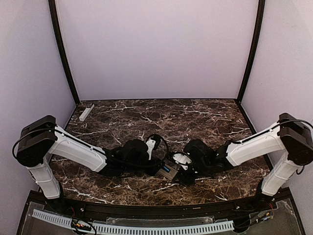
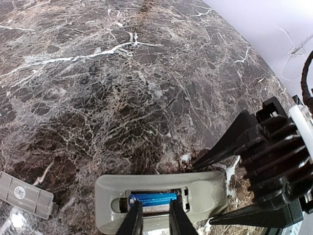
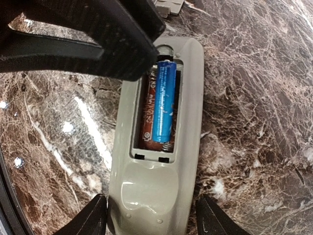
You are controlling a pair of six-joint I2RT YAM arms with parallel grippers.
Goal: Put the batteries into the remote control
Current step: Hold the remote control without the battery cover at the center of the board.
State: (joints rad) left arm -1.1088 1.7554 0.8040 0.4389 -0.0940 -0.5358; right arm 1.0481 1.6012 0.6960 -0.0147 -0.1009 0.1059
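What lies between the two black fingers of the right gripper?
The rounded end of the pale grey plastic remote control, back upward, as the right wrist view shows.

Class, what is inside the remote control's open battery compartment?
One blue battery in the remote control; the other slot holds a brown-red battery, partly hidden by the left end effector.

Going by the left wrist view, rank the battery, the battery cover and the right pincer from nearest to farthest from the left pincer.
1. The battery: in the remote control bay, right at the left pincer tips.
2. The right pincer: straddling the remote control's right end.
3. The battery cover: flat on the table, past the remote control's left end, at the view's lower left.
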